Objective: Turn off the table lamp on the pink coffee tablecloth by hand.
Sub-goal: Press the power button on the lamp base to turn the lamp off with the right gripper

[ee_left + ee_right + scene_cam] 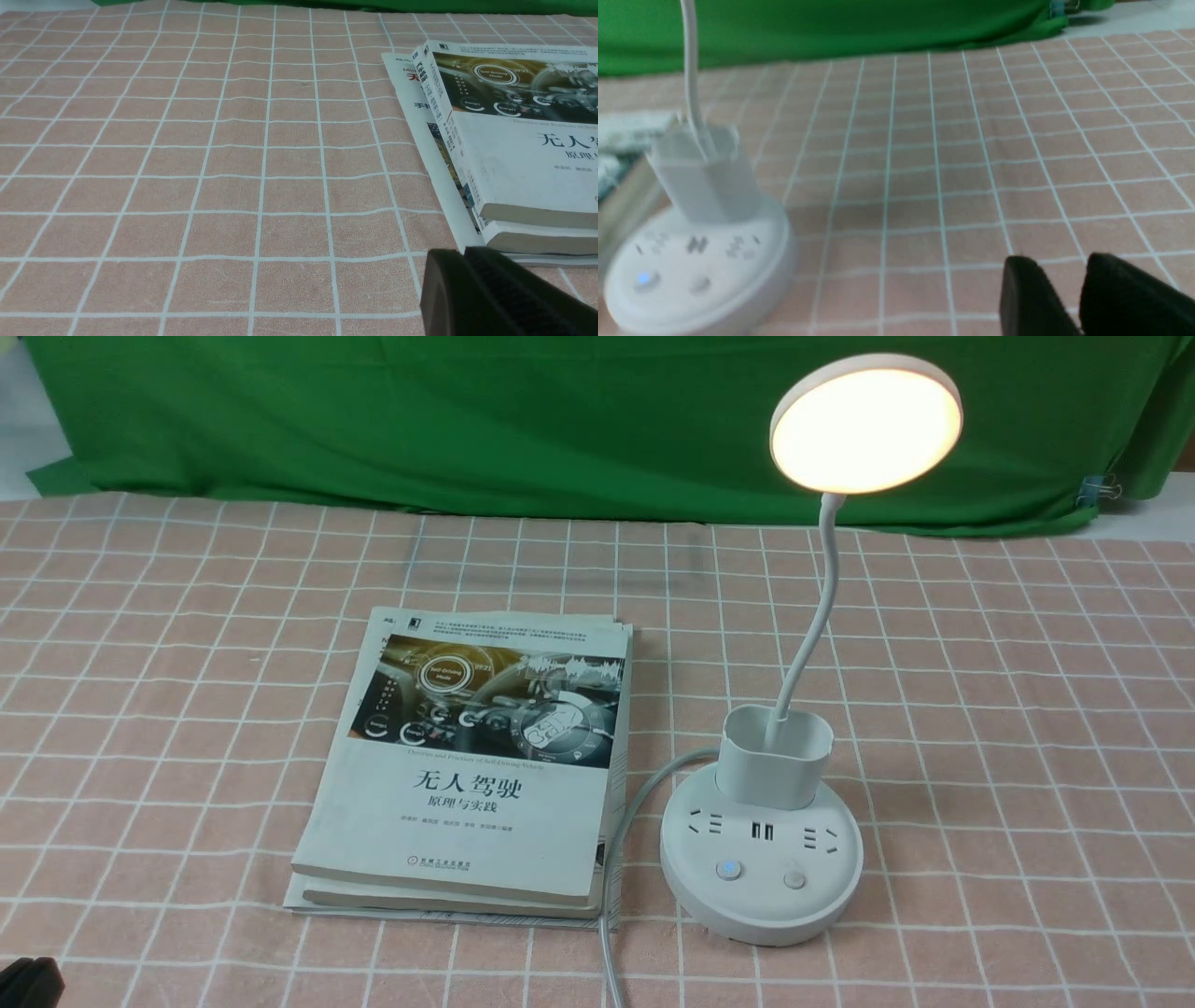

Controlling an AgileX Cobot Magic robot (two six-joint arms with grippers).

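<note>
Table lamp (775, 765) is lit, standing right of centre near the front edge of the pink coffee tablecloth (1027, 709), beside books (467, 775). Right gripper (1071, 275) barely parted, empty. Left gripper (465, 256) closed, empty.

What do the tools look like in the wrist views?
Left tool: matte black rounded fingers, one face finely textured. Right tool: same black rounded fingers, blurred. No cables, markings or stickers show. Front view catches only a black corner of the left arm.
</note>
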